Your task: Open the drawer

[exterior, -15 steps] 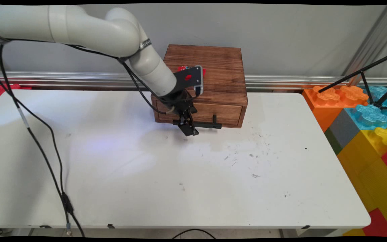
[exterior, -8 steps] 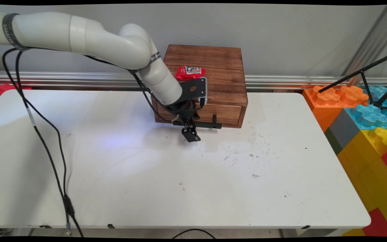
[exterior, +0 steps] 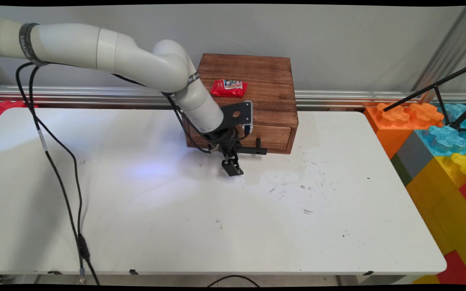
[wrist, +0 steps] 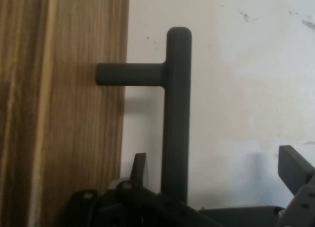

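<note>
White table (exterior: pixel 176 210) (handle (wrist: pixel 176 113) close-up)

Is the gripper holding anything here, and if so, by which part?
Nothing is held. The open gripper straddles the drawer handle's bar without closing on it.

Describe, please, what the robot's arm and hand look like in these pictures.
The arm is glossy white, built of rounded tubular links with a dark lettered band near its upper end. Black cables hang from it. A black plate sits at the wrist, and the hand is a black linkage.
</note>
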